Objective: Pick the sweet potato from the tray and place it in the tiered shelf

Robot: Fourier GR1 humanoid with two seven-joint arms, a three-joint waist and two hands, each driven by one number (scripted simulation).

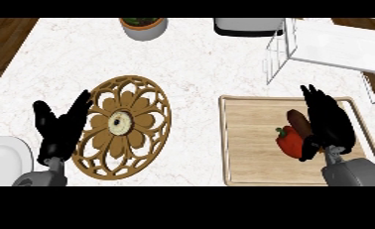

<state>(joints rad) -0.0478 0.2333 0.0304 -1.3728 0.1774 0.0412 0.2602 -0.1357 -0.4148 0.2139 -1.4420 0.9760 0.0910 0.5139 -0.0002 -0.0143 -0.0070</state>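
Sweet potato sits on the wooden tray, touching the red pepper. Your right hand hovers right over it, fingers straight, nothing grabbed yet, so you're at the reach step. Next you'd curl around it, then lift toward the tiered shelf. Left hand rests open by the trivet.

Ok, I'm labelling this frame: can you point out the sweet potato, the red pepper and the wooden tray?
sweet potato (297, 118), head view, on its brown upper end.
red pepper (288, 142), head view, on its red body.
wooden tray (253, 143), head view, on its bare floor left of the vegetables.
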